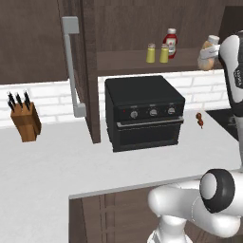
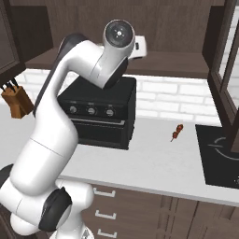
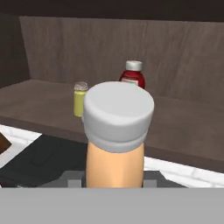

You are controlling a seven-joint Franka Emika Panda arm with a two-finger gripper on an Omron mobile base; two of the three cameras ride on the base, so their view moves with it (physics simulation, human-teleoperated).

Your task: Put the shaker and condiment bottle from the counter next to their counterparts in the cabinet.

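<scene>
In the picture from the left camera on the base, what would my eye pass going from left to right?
Wooden knife block → grey bar handle on the dark wood cabinet door → black oven → two yellow-olive shakers → red white-capped bottle → small skewer on the counter → peach-orange bottle in the gripper.

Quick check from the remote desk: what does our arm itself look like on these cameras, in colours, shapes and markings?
The arm is glossy white, built of thick rounded tube links. Dark grey-black bands ring its joints, and a round dark cap with a small silver centre closes the wrist joint. A dark strip with faint pale lettering runs along the forearm in the left base view.
</scene>
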